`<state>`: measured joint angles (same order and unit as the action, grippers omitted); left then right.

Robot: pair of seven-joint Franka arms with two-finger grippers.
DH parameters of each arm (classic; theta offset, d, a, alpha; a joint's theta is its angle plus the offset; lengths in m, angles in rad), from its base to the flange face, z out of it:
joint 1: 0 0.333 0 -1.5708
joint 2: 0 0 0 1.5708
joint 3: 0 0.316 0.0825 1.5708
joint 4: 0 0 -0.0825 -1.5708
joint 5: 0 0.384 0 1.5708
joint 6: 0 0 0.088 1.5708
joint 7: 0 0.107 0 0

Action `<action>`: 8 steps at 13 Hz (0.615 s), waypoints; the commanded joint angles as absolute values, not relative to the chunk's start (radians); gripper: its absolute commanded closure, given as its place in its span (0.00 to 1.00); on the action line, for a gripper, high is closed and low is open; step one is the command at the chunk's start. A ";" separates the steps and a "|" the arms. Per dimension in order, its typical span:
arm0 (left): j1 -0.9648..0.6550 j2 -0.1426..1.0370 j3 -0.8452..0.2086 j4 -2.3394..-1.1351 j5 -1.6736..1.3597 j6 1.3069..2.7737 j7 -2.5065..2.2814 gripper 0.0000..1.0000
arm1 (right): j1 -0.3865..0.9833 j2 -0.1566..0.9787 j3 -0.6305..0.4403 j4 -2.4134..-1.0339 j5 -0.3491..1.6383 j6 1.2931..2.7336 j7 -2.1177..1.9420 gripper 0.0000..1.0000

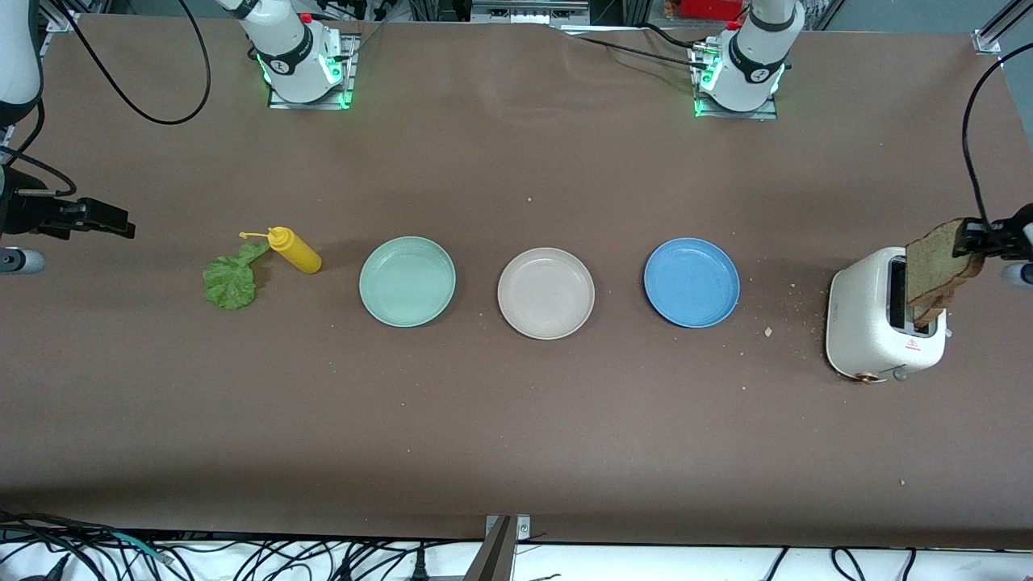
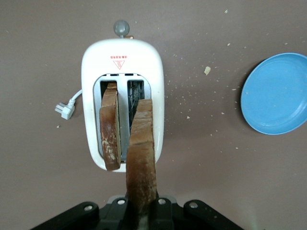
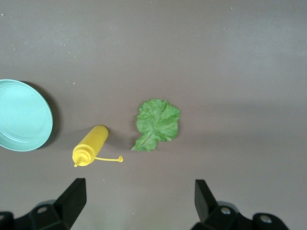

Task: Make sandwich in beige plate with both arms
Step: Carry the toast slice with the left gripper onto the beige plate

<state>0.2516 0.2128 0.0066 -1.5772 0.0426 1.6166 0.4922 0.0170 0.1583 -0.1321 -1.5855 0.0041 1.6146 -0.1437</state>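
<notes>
My left gripper (image 1: 968, 239) (image 2: 141, 211) is shut on the top edge of a brown toasted bread slice (image 1: 936, 262) (image 2: 142, 143). It holds the slice upright over the white toaster (image 1: 867, 323) (image 2: 122, 52). I cannot tell whether the slice's lower edge is out of the slot. A second slice (image 2: 110, 132) stands in the other slot. The beige plate (image 1: 545, 292) sits bare at mid-table. The green lettuce leaf (image 1: 230, 280) (image 3: 157, 123) lies toward the right arm's end. My right gripper (image 1: 121, 226) (image 3: 139, 196) waits there open above the table, holding nothing.
A mint-green plate (image 1: 407, 281) (image 3: 21, 115) and a blue plate (image 1: 692, 282) (image 2: 278, 93) flank the beige one. A yellow squeeze bottle (image 1: 295, 250) (image 3: 91, 144) lies on its side beside the lettuce. Crumbs (image 1: 768, 331) lie scattered by the toaster, whose plug (image 2: 64, 109) rests on the table.
</notes>
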 commanded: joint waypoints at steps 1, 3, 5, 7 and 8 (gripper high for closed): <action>0.209 0.218 -0.006 -1.490 0.045 1.510 0.466 1.00 | 0.015 0.135 -0.132 -1.606 0.014 1.626 -0.149 0.00; 0.160 0.225 -0.012 -1.486 -0.059 1.462 0.456 1.00 | 0.015 0.135 -0.132 -1.606 0.014 1.623 -0.149 0.00; 0.123 0.259 -0.014 -1.489 -0.225 1.422 0.419 1.00 | 0.015 0.135 -0.132 -1.606 0.014 1.624 -0.149 0.00; 0.033 0.316 -0.015 -1.494 -0.377 1.422 0.304 1.00 | 0.015 0.135 -0.132 -1.606 0.014 1.624 -0.149 0.00; -0.010 0.355 -0.014 -1.490 -0.455 1.431 0.264 1.00 | 0.015 0.135 -0.132 -1.606 0.014 1.624 -0.149 0.00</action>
<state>0.0624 0.2823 -0.0225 -1.5182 -0.3445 1.4395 0.3399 0.0169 0.1583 -0.1321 -1.5854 0.0041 1.6156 -0.1437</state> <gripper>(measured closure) 0.912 0.000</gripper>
